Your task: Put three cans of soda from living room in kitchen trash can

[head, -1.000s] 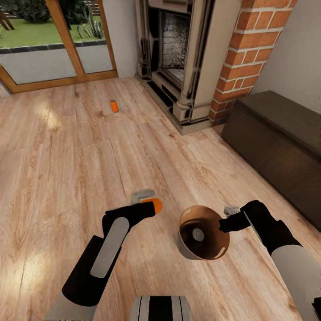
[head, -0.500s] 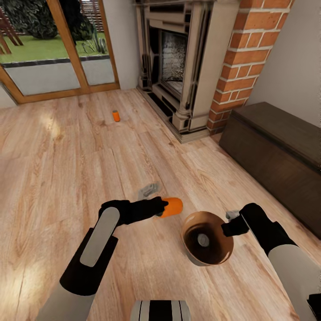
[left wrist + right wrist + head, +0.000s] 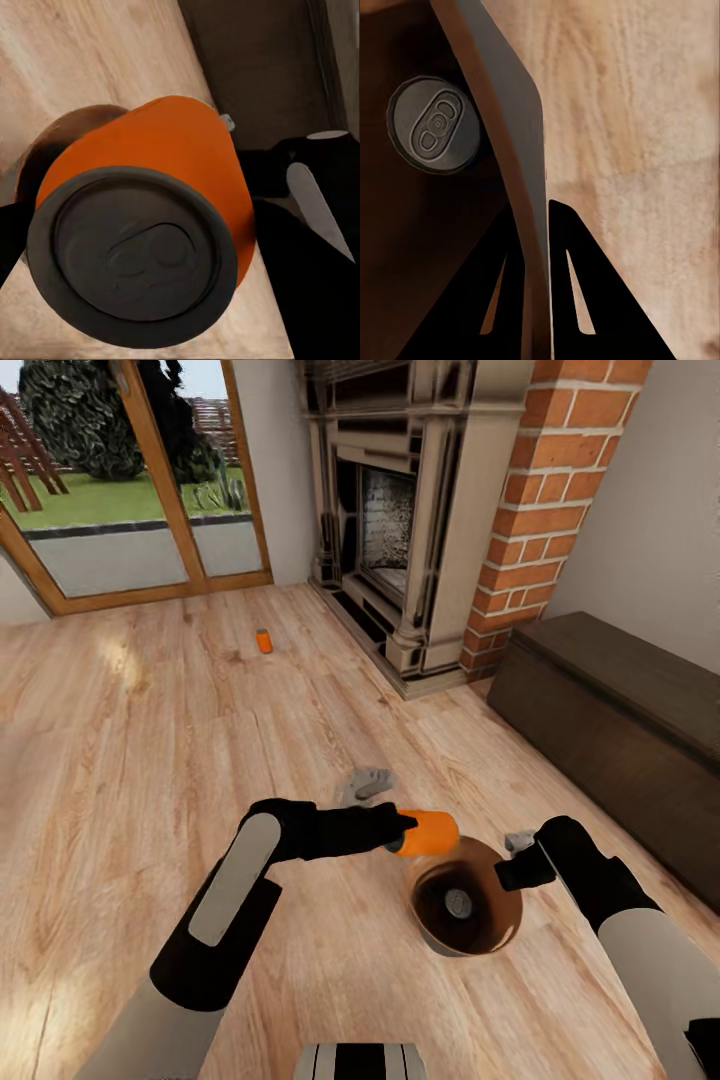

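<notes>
The left gripper (image 3: 397, 833) clamps an orange soda can (image 3: 426, 833) lying sideways, held just above the far left rim of the trash bucket (image 3: 500, 930) (its grey top fills the left wrist view (image 3: 131, 255)). The right gripper (image 3: 520, 858) pinches the bucket's wall (image 3: 514, 187) between its fingers. A second can (image 3: 433, 124) stands inside the bucket; a third can (image 3: 264, 642) stands well apart on the wood floor (image 3: 120, 760) near the fireplace (image 3: 400, 540).

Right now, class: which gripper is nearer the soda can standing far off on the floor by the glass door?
Left. The left gripper is nearer the floor can; the right gripper grips the bucket.
</notes>
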Tool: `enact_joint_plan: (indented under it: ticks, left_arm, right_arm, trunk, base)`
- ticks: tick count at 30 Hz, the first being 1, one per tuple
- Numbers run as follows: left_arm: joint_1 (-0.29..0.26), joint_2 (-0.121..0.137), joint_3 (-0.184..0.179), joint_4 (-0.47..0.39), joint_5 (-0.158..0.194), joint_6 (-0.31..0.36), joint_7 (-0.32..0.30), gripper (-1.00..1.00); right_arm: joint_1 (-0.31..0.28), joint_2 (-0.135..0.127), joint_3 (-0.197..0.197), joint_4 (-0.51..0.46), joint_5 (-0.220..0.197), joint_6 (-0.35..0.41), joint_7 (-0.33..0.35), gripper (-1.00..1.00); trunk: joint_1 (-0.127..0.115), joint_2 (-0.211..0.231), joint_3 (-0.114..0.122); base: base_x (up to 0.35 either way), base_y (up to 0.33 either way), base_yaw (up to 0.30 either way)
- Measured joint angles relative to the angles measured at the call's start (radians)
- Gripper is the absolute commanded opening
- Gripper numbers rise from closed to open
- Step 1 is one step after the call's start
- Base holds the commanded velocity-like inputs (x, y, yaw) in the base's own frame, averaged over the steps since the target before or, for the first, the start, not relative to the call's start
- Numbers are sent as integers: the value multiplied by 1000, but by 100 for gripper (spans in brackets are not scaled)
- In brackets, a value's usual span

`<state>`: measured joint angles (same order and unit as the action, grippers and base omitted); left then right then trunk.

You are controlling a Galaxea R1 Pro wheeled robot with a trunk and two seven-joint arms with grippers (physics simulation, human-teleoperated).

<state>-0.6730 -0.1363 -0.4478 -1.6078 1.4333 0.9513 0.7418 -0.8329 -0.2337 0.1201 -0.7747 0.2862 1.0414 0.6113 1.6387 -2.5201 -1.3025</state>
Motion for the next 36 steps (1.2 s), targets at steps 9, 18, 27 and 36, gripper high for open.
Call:
enact_joint_plan:
  ticks: [9,18,27,36]
  left_arm:
    - [-66,-25,-176,51,47,13,145,-100]
    - [-81,-32,-213,159,48,10,148,-100]
    - [-83,-35,-215,231,44,-4,119,-100]
    - [-83,-34,-218,256,21,-37,86,100]
  right_arm:
    - [1,0,0,-10,0,0,0,-100]
    - [7,2,1,-42,-1,0,1,-100]
    - [14,3,2,-60,-2,0,1,-100]
    - [16,3,2,-64,1,0,2,-100]
  trunk:
    - [-4,2,35]
    - [-8,4,70]
    - [-12,6,104]
    - [-13,7,116]
  base:
    - [0,0,0]
    - [0,0,0]
    - [0,0,0]
    - [0,0,0]
